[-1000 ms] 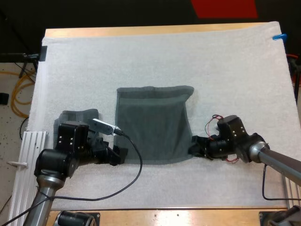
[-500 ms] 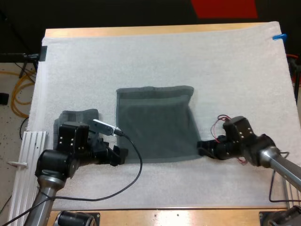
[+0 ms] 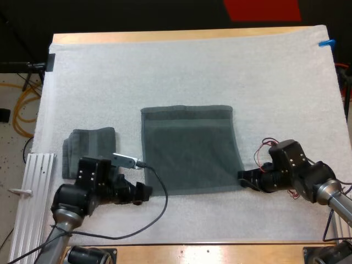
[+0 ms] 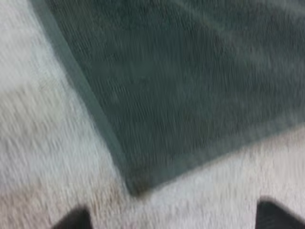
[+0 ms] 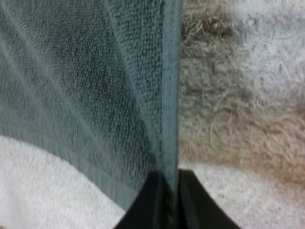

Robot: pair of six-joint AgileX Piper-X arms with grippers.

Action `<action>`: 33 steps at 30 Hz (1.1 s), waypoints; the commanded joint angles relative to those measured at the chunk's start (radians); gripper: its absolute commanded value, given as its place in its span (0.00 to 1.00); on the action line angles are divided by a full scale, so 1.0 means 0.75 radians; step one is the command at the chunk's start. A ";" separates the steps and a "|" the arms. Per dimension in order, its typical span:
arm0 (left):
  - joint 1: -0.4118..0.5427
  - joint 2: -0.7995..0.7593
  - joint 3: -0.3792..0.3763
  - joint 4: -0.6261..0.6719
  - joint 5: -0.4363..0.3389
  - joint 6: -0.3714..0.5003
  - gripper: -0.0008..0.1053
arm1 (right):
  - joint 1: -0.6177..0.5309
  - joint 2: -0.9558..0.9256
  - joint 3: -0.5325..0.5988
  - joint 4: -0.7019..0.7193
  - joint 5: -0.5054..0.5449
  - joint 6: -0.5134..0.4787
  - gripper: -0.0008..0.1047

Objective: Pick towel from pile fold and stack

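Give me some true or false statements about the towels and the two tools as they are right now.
1. The right tool is shut on the edge of the spread towel. True.
2. The left tool is clamped on that towel's corner. False: its fingers stand apart, and the corner lies just ahead of them, untouched.
3. A folded towel lies on the mat on my left arm's side of the spread towel. True.
4. The folded towel sits on top of the spread towel. False: the two lie apart, with bare mat between them.
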 commanded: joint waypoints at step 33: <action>-0.252 0.631 0.018 -0.395 0.000 -0.222 0.01 | 0.000 -0.009 0.002 0.014 0.009 -0.014 0.01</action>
